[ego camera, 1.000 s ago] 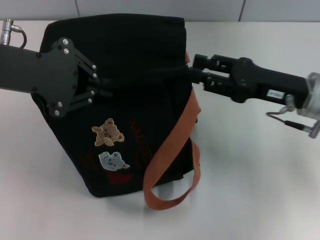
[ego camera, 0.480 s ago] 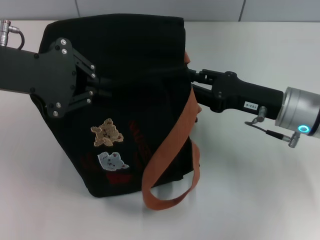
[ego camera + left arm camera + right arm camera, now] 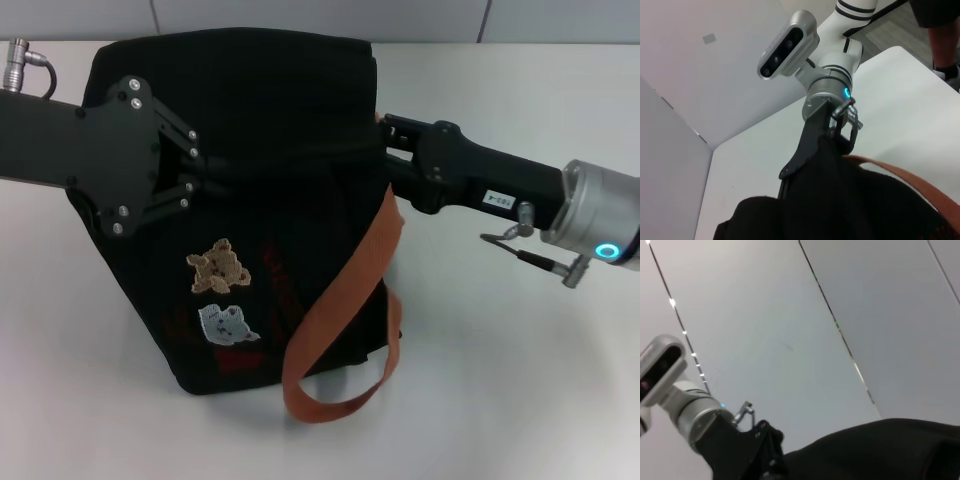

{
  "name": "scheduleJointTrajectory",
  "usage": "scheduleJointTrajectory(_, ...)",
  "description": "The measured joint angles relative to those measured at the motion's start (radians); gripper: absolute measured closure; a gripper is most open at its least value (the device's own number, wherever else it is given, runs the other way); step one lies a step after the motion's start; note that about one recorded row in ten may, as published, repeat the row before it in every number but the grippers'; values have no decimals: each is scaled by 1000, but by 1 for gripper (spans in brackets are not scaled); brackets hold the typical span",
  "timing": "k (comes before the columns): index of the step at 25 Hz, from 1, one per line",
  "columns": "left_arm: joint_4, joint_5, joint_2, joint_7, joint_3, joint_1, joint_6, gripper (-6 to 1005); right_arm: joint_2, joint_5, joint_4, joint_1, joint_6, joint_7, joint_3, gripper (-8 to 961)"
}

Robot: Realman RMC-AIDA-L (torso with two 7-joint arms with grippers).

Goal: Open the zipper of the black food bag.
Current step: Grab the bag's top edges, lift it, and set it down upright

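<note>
White table (image 3: 520,380) under black food bag (image 3: 270,110), centre. Your left gripper (image 3: 195,168) pinches top seam fabric. Your right gripper (image 3: 385,150) at seam's other end, grip unclear. Red lettering unreadable; zipper hidden.

A plain white surface (image 3: 520,380) filled most of the head view. Pale grey wall panels (image 3: 320,18) with thin dark seams ran along the top edge. In the left wrist view's upper right, grey floor (image 3: 890,35) showed.
</note>
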Motion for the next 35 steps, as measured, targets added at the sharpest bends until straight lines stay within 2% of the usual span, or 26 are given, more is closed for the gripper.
scheduleJointTrajectory(6,-5,-2,-1,0,3,0,-5,929,2,3,33,2,143,-54,5,513)
scheduleJointTrajectory(14,-14,-2,1,1,-1,1,-27,929,-7,25,10,-48,39,-62,4,522)
scheduleJointTrajectory(17,-16,-2,2,1,0,1,-30,929,-8,25,-49,-89,-38,-35,4,525)
scheduleJointTrajectory(22,-17,-3,2,3,-4,1,-30,929,-8,25,-117,-135,-57,-79,5,530)
scheduleJointTrajectory(23,-17,-3,3,4,-4,2,-30,929,-9,26,-126,-156,-59,-178,5,531)
scheduleJointTrajectory(25,-17,-3,3,4,-4,2,-30,929,-8,26,-125,-164,-60,-223,4,533)
scheduleJointTrajectory(26,-17,-3,3,5,-2,2,-30,929,-6,26,-113,-179,-62,-339,-1,534)
scheduleJointTrajectory(27,-17,-3,3,5,-2,2,-30,929,-6,26,-113,-179,-62,-339,-1,536)
scheduleJointTrajectory(28,-17,-3,2,5,0,2,-30,929,-4,26,-79,-187,-63,-461,-1,537)
scheduleJointTrajectory(29,-17,-3,2,4,1,1,-30,929,-4,26,-79,-187,-63,-461,-1,538)
scheduleJointTrajectory(31,-17,-3,2,1,1,1,-30,929,-3,26,-4,-194,-58,-639,7,540)
scheduleJointTrajectory(35,-24,-3,1,-1,1,-3,-31,929,-1,31,60,-185,-31,-765,13,544)
